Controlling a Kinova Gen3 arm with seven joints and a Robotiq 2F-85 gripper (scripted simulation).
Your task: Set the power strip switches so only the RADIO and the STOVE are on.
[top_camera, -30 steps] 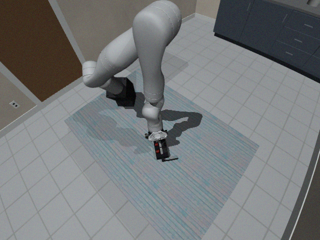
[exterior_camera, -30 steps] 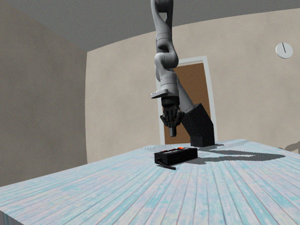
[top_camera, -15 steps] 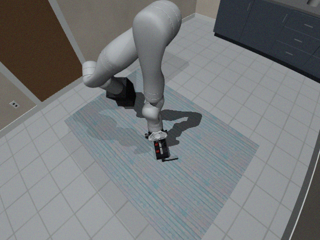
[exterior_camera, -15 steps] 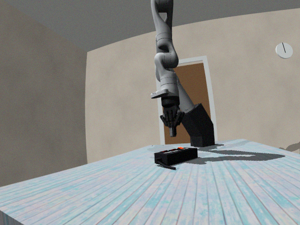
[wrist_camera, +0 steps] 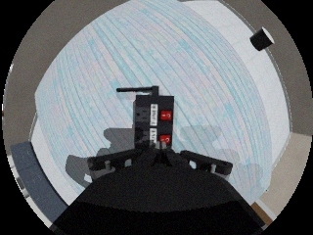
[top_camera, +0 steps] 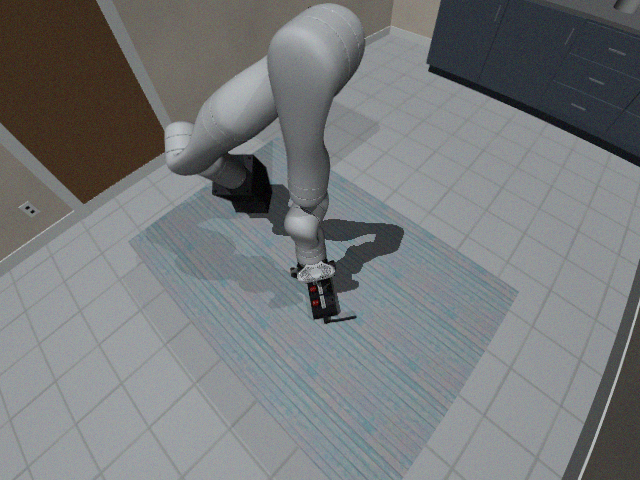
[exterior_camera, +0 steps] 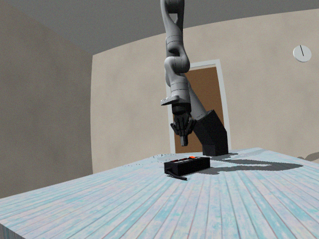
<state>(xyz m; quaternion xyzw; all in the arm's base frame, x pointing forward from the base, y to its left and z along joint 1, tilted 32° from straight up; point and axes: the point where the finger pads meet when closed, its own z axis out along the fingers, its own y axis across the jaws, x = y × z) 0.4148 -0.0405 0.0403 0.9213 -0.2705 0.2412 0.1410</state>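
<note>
Hand (exterior_camera: 183, 143) pressed together, nothing pinched, held above the power strip (exterior_camera: 187, 165), apart from it. Strip seen lying flat on the tabletop (exterior_camera: 232, 200), red switches (top_camera: 313, 294) facing up.

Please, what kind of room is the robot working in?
Probably a kitchen in a home. Dark blue cabinets with drawers stand along one wall, the floor is tiled, and there is a brown door and a round wall clock.
</note>
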